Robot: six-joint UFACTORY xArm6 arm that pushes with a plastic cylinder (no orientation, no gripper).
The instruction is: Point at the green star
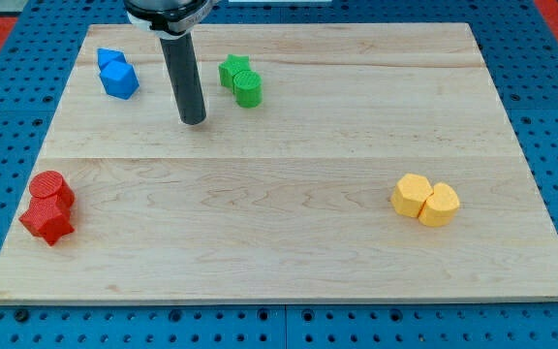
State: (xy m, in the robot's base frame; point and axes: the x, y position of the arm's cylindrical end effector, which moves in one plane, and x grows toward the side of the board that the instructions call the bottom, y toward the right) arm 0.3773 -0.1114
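Observation:
The green star (233, 70) lies near the view's top, left of centre, touching a green cylinder (248, 89) just below and right of it. My tip (193, 120) rests on the board, below and to the left of the green star, a short gap away from both green blocks. The rod rises from the tip towards the view's top edge.
Two blue blocks (117, 75) sit together at the view's top left. A red cylinder (50, 186) and a red star (46, 219) sit at the left edge. Two yellow blocks (425, 200) sit at the right. The wooden board (289, 262) lies on a blue pegboard.

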